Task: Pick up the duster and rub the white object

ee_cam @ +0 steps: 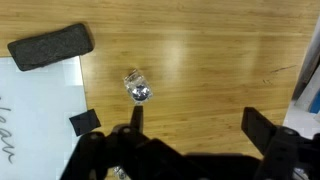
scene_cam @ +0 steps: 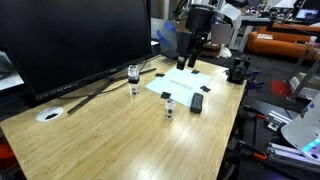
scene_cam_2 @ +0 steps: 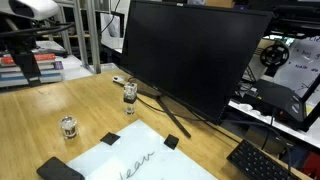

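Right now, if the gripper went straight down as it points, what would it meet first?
Probably the bare wooden table: in the wrist view the open gripper frames wood, beside the white sheet. One finger lines up near the small glass jar and might clip it first; depth is unclear.

The gripper (ee_cam: 198, 135) hangs over the wooden table (ee_cam: 210, 50), jaws spread wide, nothing between them. A small shiny jar (ee_cam: 137, 88) sits near one finger (ee_cam: 135, 120). The dark duster (ee_cam: 50, 47) lies beside the white board (ee_cam: 40, 105), which has a black tab (ee_cam: 85, 122) at its corner.
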Tool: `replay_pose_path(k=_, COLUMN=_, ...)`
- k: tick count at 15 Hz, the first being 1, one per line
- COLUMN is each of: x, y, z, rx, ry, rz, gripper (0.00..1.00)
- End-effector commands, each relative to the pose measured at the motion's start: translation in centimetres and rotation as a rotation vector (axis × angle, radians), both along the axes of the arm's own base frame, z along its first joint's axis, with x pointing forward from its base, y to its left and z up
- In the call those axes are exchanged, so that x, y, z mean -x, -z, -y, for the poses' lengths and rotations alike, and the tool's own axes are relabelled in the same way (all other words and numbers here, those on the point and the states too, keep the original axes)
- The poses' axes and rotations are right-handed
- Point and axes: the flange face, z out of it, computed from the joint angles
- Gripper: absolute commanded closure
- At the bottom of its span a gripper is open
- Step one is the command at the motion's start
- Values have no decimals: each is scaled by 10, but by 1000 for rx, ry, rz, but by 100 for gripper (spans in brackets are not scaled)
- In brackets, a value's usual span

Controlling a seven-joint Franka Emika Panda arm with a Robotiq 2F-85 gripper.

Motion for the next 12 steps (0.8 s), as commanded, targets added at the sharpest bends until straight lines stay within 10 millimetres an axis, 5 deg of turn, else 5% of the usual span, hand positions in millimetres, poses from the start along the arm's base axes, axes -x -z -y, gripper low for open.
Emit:
replay_pose_path(k=1, x=0, y=0, z=0, rx=0, ry=0, rz=-1, gripper=0)
replay_pose_path(k=5, x=-2, y=1, z=5, rx=4, ry=42, rz=6, gripper=0)
replay_pose_path(k=12, x=2, y=35, z=62, rx=-14, ry=477, rz=-64, gripper=0)
